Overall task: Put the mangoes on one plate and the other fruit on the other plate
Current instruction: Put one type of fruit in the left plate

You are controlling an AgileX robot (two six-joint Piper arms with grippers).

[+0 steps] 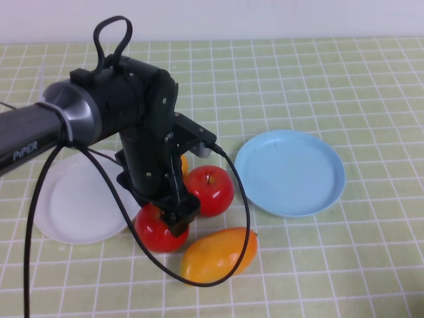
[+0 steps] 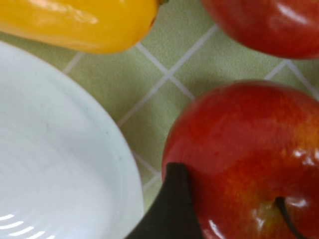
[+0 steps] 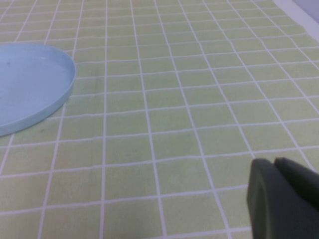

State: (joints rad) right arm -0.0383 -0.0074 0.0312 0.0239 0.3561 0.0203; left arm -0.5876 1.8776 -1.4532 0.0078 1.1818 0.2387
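A counter (image 1: 331,79) covered in a pale green cloth with a white grid fills the scene, and a strip of plain white wall runs along its far edge. The left arm (image 1: 79,122) reaches in from the left over the white plate (image 1: 73,199), and the blue plate (image 1: 291,173) lies to the right, bare. Between the plates sit two red apples (image 1: 211,190) and a mango (image 1: 218,254) nearer the robot; a second mango (image 2: 79,22) lies mostly hidden behind the arm. The left gripper (image 1: 173,213) is down on the nearer apple (image 1: 159,233), its jaws apart around it. The right gripper (image 3: 281,199), jaws together, hangs over bare cloth beside the blue plate.
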